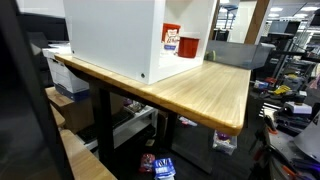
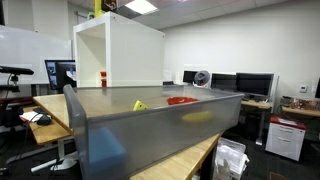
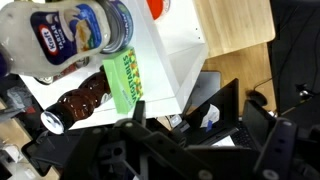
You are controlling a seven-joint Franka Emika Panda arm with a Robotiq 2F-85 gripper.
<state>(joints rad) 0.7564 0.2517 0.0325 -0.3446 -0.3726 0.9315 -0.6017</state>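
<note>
- Fingers: dark parts low in the wrist view. Wide open. Nothing seen held between them.
- Nearest to them: a Kraft tartar sauce bottle with a blue label, far left in the wrist view.
- Just beside the sauce bottle: a green box and a dark brown bottle. Packed close together, maybe touching.
- All three on a white surface. Probably standing on top of the white cupboard box, easy to reach from above.
- Sauce bottle and box look tipped over in the wrist view, most likely only from the slanted camera.
- In an exterior view: a white cupboard box on the left part of the wooden surface, open on one side.
- Inside that box: a red cup next to a red and white packet.
- In an exterior view: a big gray bin near the camera.
- Past its rim: a small yellow thing and a red dish. In the bin or behind it, hard to tell.
</note>
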